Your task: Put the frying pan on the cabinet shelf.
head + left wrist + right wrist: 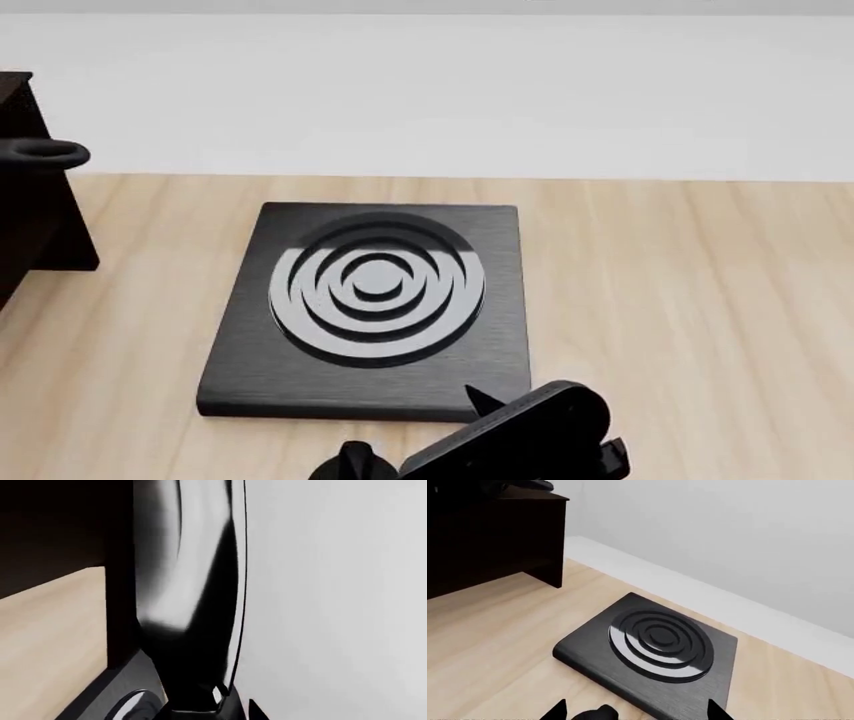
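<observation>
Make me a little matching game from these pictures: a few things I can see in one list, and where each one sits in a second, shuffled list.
Things:
1. burner plate
2. frying pan handle loop
3. cabinet shelf
4. right gripper

Places:
a. sticking out from the dark furniture at the head view's left edge
b. low in the head view, near the plate's front edge
c. flat on the wooden table, in the middle
d. standing on the table, left of the plate

Pairs: 1-c, 2-a, 3-d, 4-b
</observation>
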`<state>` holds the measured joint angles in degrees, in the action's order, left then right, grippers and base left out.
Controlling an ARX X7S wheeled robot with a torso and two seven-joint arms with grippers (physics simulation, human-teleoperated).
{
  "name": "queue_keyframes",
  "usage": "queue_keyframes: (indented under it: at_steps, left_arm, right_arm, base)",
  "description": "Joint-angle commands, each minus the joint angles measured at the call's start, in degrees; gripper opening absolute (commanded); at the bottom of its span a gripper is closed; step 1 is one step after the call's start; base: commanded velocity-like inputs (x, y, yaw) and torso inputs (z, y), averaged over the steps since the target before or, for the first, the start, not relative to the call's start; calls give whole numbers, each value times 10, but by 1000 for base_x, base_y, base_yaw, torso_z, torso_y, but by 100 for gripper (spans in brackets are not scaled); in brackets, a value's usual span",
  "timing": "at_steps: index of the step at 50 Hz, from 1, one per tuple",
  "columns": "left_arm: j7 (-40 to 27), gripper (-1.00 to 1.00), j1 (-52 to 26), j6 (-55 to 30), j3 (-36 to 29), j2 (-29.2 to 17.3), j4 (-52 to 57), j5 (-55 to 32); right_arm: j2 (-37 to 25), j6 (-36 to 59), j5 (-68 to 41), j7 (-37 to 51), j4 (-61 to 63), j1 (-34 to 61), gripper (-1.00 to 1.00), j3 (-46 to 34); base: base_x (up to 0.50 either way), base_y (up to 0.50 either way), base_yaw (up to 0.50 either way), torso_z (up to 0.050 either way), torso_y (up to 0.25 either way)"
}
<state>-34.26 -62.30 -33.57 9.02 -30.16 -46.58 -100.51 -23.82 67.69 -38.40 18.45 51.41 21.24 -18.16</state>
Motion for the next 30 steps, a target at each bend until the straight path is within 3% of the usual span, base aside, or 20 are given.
queue_keyframes:
  at_steps: [1, 7, 8, 23, 30]
  left_arm:
    - [104, -100, 52, 86, 15, -9, -6, -38]
    - [82, -100, 91, 98, 34, -5, 49, -49]
    - [79, 100, 96, 100, 36, -5, 56, -50]
    - [78, 100, 151, 95, 56, -3, 116, -67]
    - [38, 100, 200, 93, 74, 11, 210, -89]
  right_arm:
    - [-2, 1, -5, 5, 4, 0, 100, 0]
    - [-4, -5, -4, 5, 0, 0, 100, -4]
    - [-4, -3, -5, 6, 1, 0, 100, -3]
    - [-7, -10, -9, 9, -4, -2, 100, -3]
    - [-8, -7, -15, 13, -2, -1, 100, 2]
  base:
    - [0, 9, 0, 0, 0]
    - [14, 9, -1, 0, 0]
    - [0, 8, 0, 0, 0]
    - [3, 7, 2, 0, 0]
    - [0, 6, 5, 0, 0]
